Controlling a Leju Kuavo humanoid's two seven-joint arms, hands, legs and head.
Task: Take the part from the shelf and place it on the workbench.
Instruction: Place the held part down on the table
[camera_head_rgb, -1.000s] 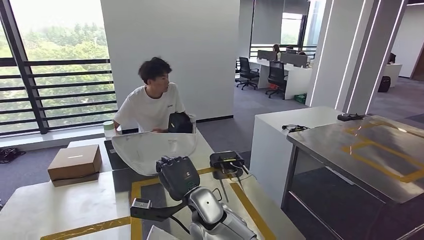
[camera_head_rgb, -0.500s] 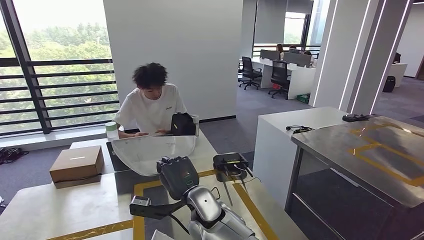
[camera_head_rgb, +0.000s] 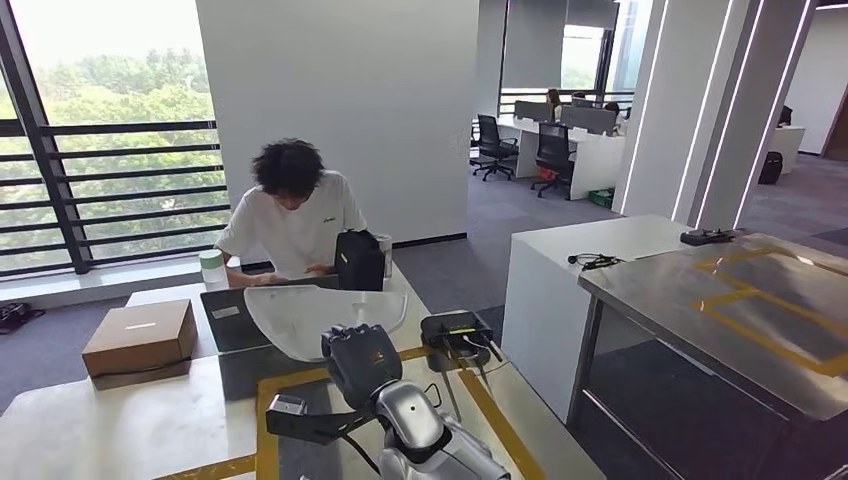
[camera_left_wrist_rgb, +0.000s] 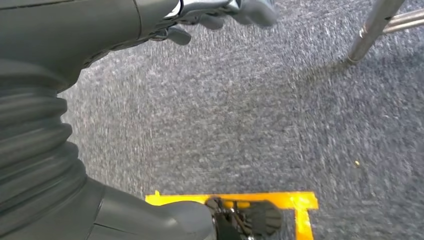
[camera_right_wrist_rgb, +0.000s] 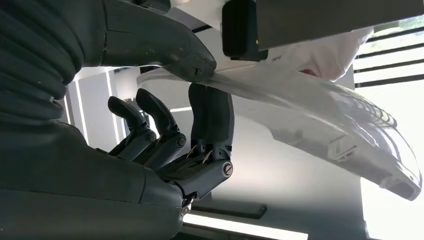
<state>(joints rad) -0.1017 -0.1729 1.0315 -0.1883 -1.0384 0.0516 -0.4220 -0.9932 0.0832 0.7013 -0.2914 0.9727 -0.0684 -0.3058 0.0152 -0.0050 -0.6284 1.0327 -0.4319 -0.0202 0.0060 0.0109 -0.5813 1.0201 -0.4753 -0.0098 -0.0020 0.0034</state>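
The right hand (camera_head_rgb: 365, 360) pinches the clear part (camera_head_rgb: 325, 315) by its near edge, now being drawn back from over the laptop; the left hand (camera_left_wrist_rgb: 220, 12) hangs empty.

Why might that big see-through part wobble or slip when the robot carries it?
The clear part looks thin and wide, so it probably flexes. The right hand pinches just one edge, so the far end may sag. Its glossy surface could be slippery.

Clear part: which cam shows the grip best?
Right wrist view: the right hand pinches the clear part between thumb and fingers. Head view shows its outline; left wrist view shows carpet.
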